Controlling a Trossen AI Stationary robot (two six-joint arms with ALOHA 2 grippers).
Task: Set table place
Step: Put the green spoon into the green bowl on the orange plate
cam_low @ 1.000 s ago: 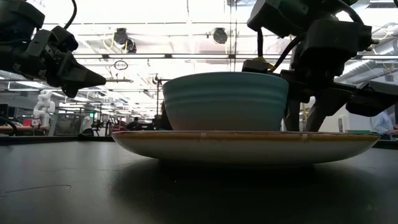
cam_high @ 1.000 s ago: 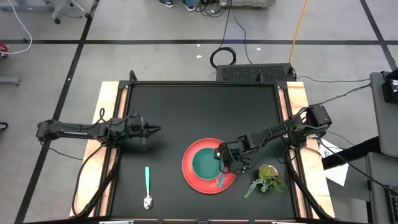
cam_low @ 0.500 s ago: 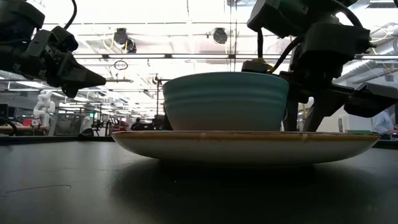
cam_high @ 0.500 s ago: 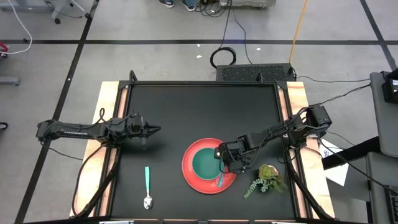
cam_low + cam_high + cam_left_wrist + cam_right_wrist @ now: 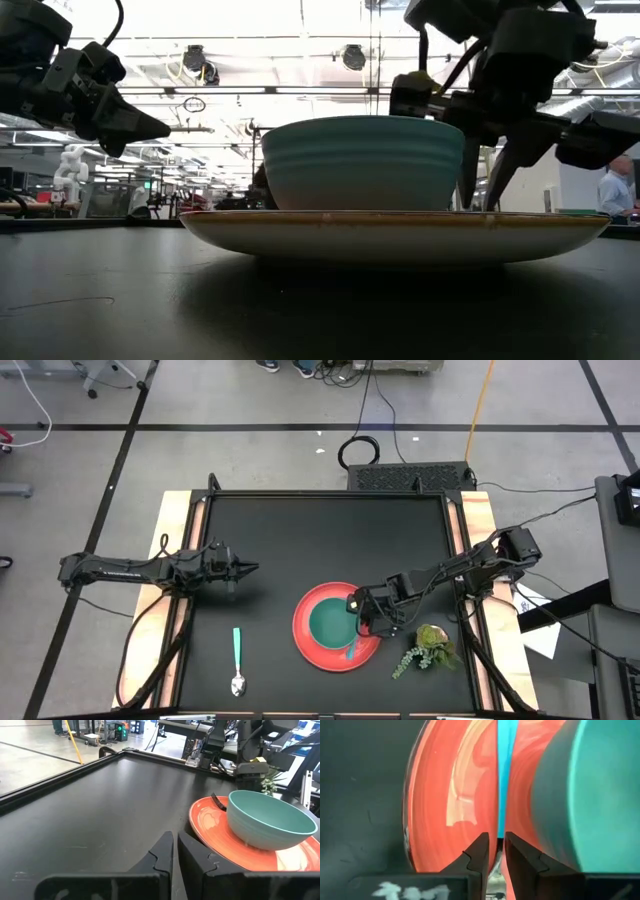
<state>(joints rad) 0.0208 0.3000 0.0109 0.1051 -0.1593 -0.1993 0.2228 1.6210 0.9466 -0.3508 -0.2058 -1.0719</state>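
The red plate (image 5: 312, 648) lies on the black table (image 5: 300, 530) with the green bowl (image 5: 329, 622) standing in it. The fork's teal handle (image 5: 350, 652) lies on the plate's right part, beside the bowl. My right gripper (image 5: 366, 620) stands over the plate's right rim, fingers down, slightly open around the fork (image 5: 502, 785). The teal-handled spoon (image 5: 237, 658) lies flat on the table left of the plate. My left gripper (image 5: 250, 569) is shut and empty, hovering above the table's left part, far from the plate. My right gripper has its two fingers parted around the fork where the teal handle meets the metal neck (image 5: 498, 842). The fingers come from above and point down, across the fork. The handle runs away from the fingers over the plate, beside the bowl. The dark tines (image 5: 218, 801) stick up behind the bowl.
A leafy green plant sprig (image 5: 427, 648) lies on the table just right of the plate, close to my right arm. Pale wooden strips (image 5: 176, 560) run along both side edges. Bare black tabletop lies behind the plate and between the plate and the spoon.
My right gripper has risen a little above the plate's rim, slightly open around the fork. The fork's teal handle has swung slightly on the plate. My left arm has kept still.
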